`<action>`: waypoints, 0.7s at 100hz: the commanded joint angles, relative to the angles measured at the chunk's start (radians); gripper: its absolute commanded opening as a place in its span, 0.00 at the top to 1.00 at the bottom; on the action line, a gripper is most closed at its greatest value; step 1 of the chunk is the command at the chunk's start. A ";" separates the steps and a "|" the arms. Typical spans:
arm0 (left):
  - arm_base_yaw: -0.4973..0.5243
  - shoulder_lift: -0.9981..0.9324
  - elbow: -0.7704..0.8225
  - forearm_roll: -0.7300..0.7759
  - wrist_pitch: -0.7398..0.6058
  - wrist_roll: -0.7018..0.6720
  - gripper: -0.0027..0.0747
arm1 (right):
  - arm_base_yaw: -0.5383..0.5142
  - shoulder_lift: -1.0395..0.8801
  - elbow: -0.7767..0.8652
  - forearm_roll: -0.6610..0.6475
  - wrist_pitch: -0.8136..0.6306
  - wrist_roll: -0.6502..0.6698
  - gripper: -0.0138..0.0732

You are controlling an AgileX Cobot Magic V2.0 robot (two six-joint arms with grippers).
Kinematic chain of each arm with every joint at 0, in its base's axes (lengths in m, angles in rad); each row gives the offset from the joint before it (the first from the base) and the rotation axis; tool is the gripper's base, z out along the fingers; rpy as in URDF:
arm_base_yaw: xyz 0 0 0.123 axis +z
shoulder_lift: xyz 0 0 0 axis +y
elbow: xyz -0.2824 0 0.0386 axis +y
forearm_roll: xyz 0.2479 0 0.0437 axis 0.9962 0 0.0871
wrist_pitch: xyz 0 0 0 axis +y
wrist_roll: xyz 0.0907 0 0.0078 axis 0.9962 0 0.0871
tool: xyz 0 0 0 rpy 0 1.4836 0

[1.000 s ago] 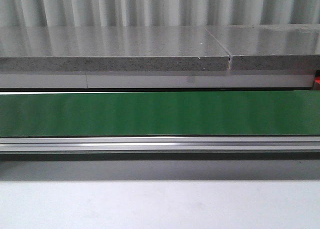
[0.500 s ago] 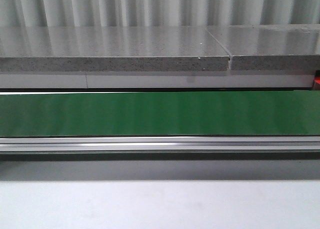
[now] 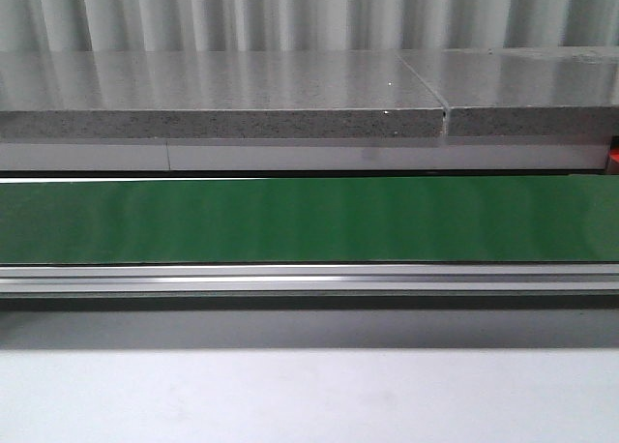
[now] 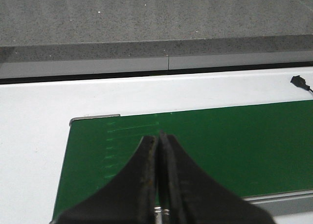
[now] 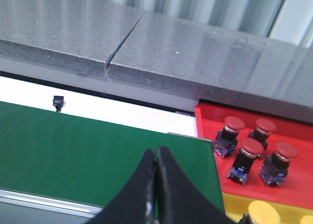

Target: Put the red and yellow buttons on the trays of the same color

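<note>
Waiting over the bare green belt [image 3: 309,221] looks like the step in hand; doing it well means keeping both arms poised until a button rides in. Left hand [image 4: 158,150], fingers pressed together, hangs above the belt's left end. Right hand [image 5: 155,165], likewise pinched shut on nothing, hangs over the right end, just beside the red tray [image 5: 210,117]. Four red buttons [image 5: 252,148], glossy domed caps on dark bodies, stand upright there; yellow buttons [image 5: 263,212] sit in the yellow tray [image 5: 234,207] adjoining it.

light: even, bright, overhead | glare: soft streaks on grey ledge [image 3: 222,80] at 12 o'clock | shadow: dark band under rail [image 3: 309,303] | focus: front view soft, wrist views slightly blurred
</note>
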 commanded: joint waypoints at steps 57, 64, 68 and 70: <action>-0.007 0.002 -0.028 -0.018 -0.078 -0.001 0.99 | 0.027 -0.187 0.217 -0.025 -0.216 0.037 0.92; -0.007 0.002 -0.028 -0.018 -0.078 -0.001 0.99 | 0.037 -0.187 0.215 -0.027 -0.219 0.036 0.92; -0.007 0.002 -0.028 -0.018 -0.078 -0.001 0.99 | 0.036 -0.188 0.215 -0.027 -0.221 0.036 0.92; -0.007 0.002 -0.028 -0.018 -0.078 -0.001 0.99 | 0.036 -0.188 0.215 -0.027 -0.222 0.036 0.92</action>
